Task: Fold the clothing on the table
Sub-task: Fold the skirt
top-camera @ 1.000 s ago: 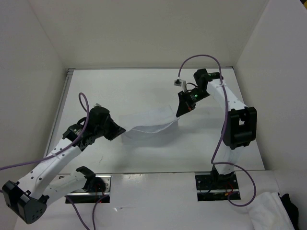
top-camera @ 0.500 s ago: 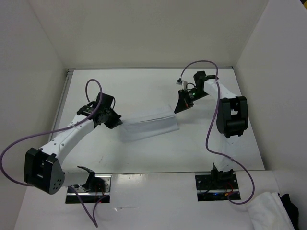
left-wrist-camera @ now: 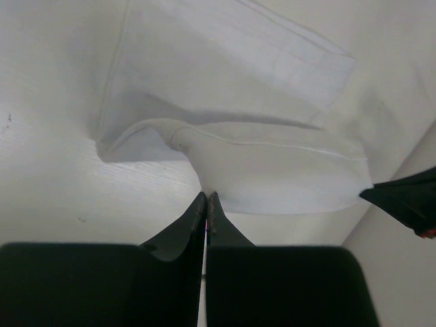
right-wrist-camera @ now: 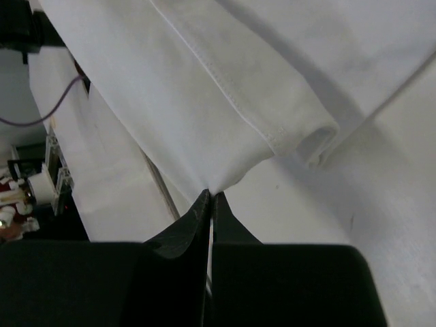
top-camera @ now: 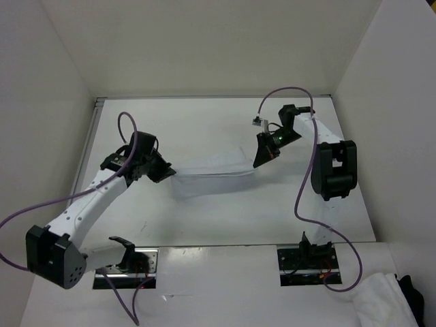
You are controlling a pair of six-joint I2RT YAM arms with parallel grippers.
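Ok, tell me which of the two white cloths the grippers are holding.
The thin cloth, stretched between the left gripper and right gripper, each shut on an edge. The lumpy bundle lies untouched at the near right corner.

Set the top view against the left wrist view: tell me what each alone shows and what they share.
Top only: the left arm and right arm whole, the table edges, a white bundle at bottom right. Left wrist only: the stitched hem of the cloth and its fold rising at the left gripper. Both: the cloth spanning between the shut left gripper and the right gripper.
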